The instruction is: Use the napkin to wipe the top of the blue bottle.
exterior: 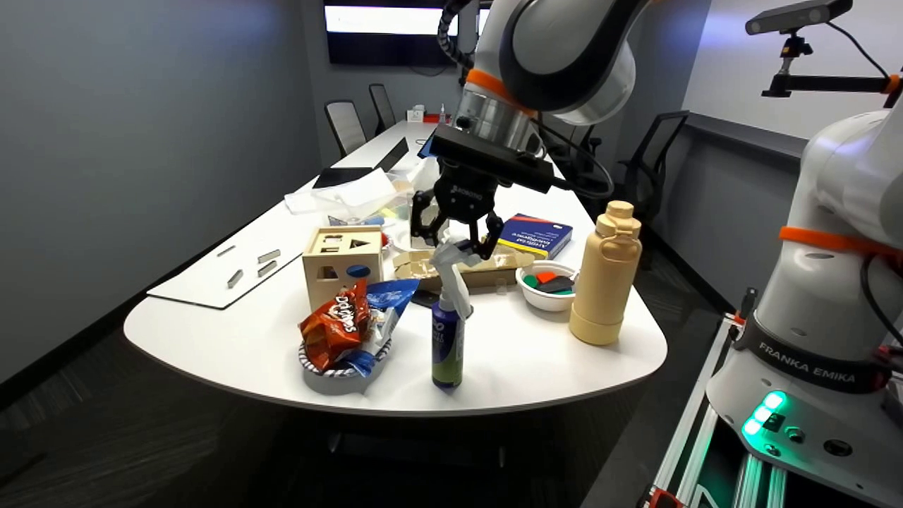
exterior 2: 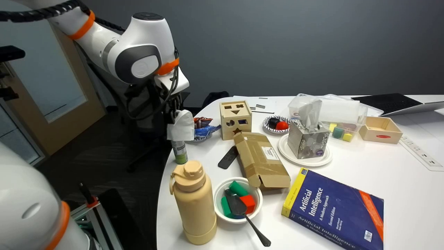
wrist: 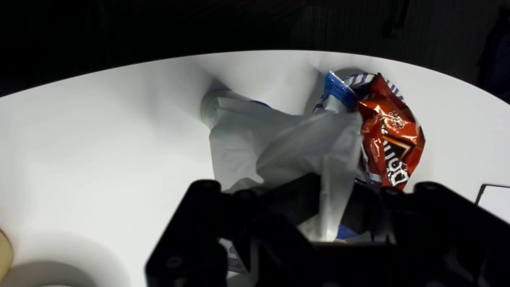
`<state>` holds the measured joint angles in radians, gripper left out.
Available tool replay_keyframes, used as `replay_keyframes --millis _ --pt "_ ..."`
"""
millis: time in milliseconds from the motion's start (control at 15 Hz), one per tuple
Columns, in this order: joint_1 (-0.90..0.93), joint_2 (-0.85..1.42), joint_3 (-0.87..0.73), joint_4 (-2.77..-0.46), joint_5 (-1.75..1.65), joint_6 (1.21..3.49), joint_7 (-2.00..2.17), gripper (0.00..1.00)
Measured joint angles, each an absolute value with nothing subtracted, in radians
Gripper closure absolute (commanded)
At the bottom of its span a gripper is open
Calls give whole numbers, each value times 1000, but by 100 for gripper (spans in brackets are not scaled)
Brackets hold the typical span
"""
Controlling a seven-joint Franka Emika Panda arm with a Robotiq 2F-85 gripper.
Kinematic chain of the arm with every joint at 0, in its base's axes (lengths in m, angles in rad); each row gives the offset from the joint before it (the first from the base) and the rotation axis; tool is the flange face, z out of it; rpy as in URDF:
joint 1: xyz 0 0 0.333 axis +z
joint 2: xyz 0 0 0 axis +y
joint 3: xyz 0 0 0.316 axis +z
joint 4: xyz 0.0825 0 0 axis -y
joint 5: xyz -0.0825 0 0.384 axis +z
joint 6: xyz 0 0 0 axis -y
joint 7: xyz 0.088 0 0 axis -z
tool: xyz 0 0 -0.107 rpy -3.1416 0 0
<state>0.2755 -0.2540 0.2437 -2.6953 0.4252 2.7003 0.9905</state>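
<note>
The end effector (wrist: 336, 197) pinches the napkin (exterior 2: 181, 126) between its nearly closed fingertips (wrist: 305, 195), and the rest of it spreads out from the grip. Below, the blue bottle (exterior: 447, 346) stands upright near the rounded end of the white desk (exterior: 522, 374), its top partly hidden (whether napkin and bottle touch, I cannot tell). Near it, snack bags (exterior: 335, 328) lie in a striped bowl (exterior: 321, 368). Around the desk are a dark floor (exterior: 211, 444), grey walls (exterior: 155, 127), office chairs (exterior: 346, 128) and a lit screen (exterior: 390, 21).

The white, rounded arm (exterior 2: 149, 34) wears orange bands (exterior 2: 168, 66), ribbed black cable (exterior 2: 41, 13) and a black claw (exterior: 460, 245).
</note>
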Motion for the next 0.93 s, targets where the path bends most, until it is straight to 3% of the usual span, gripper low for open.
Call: replay_keyframes --millis 933 --pt "267 -176 244 -2674 413 2700 991 100"
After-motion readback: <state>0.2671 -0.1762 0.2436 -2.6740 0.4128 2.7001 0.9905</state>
